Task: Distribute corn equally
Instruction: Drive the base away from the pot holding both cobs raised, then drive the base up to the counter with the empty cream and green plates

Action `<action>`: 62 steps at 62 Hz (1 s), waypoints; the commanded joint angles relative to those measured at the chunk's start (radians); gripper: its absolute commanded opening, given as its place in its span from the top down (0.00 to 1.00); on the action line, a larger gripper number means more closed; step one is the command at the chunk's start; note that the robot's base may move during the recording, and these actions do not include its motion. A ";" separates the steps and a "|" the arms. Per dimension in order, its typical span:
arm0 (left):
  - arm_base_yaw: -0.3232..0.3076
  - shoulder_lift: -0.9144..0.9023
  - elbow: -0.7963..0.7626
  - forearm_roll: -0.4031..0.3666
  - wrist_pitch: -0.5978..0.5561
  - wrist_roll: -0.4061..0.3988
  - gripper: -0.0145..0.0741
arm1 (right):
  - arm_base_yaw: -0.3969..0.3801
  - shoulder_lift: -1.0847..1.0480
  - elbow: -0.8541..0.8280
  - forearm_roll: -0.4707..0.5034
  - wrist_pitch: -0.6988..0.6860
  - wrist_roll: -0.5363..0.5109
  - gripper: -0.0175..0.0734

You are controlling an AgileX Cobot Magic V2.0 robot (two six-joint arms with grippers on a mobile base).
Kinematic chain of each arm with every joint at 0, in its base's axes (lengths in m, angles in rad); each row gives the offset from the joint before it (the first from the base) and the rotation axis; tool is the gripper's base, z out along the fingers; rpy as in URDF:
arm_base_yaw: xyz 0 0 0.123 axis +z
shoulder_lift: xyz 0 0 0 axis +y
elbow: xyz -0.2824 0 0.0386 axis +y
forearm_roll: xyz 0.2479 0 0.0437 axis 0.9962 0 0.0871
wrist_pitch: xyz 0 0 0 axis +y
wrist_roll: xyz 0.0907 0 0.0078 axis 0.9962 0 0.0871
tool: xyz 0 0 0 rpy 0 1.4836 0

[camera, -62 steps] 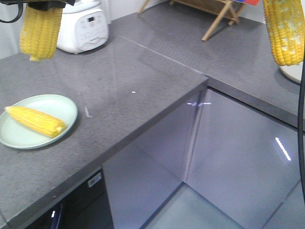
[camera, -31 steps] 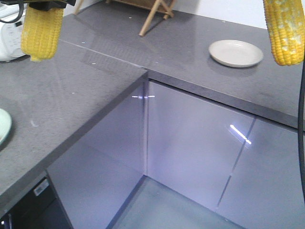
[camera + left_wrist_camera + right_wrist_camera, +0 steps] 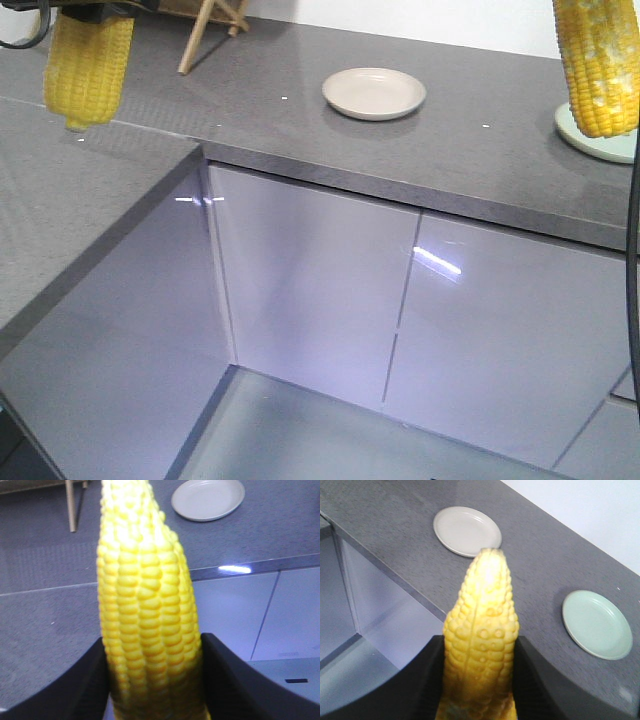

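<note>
Behind right cob [image 3: 600, 65], half-hidden green plate [image 3: 598, 148]

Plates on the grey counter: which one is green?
The pale green round plate, on the right of the grey counter in the right wrist view. The beige round plate lies left of it.

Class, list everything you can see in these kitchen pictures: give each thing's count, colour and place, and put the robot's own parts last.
corn: two, yellow; left cob and right cob, both held in the air
beige plate: one, cream, bare, on the far countertop
green plate: one, pale green, bare, to the right of the beige plate
countertop: one, speckled grey, L-shaped
cabinet doors: glossy grey, below the countertop
wooden stand: legs only, light brown, back left
left claw: one, black, gripping the left cob
right claw: one, black, gripping the right cob
</note>
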 commanded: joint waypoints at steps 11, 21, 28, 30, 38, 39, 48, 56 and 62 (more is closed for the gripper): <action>-0.001 -0.035 -0.028 0.014 -0.061 -0.006 0.84 | -0.006 -0.035 -0.026 -0.021 -0.063 -0.005 0.82; -0.001 -0.035 -0.028 0.014 -0.061 -0.006 0.84 | -0.006 -0.035 -0.026 -0.021 -0.063 -0.005 0.82; -0.001 -0.035 -0.028 0.014 -0.061 -0.006 0.84 | -0.006 -0.035 -0.026 -0.021 -0.063 -0.005 0.82; -0.001 -0.035 -0.028 0.014 -0.061 -0.006 0.84 | -0.006 -0.035 -0.026 -0.021 -0.063 -0.005 0.82; -0.001 -0.035 -0.028 0.014 -0.061 -0.006 0.84 | -0.006 -0.035 -0.026 -0.021 -0.063 -0.005 0.82; -0.001 -0.035 -0.028 0.014 -0.061 -0.006 0.84 | -0.006 -0.035 -0.026 -0.021 -0.063 -0.005 0.82; -0.001 -0.035 -0.028 0.014 -0.061 -0.006 0.84 | -0.006 -0.035 -0.026 -0.021 -0.063 -0.005 0.82; -0.001 -0.035 -0.028 0.014 -0.061 -0.006 0.84 | -0.006 -0.035 -0.026 -0.021 -0.063 -0.005 0.82; -0.001 -0.035 -0.028 0.014 -0.061 -0.006 0.84 | -0.006 -0.035 -0.026 -0.021 -0.063 -0.005 0.82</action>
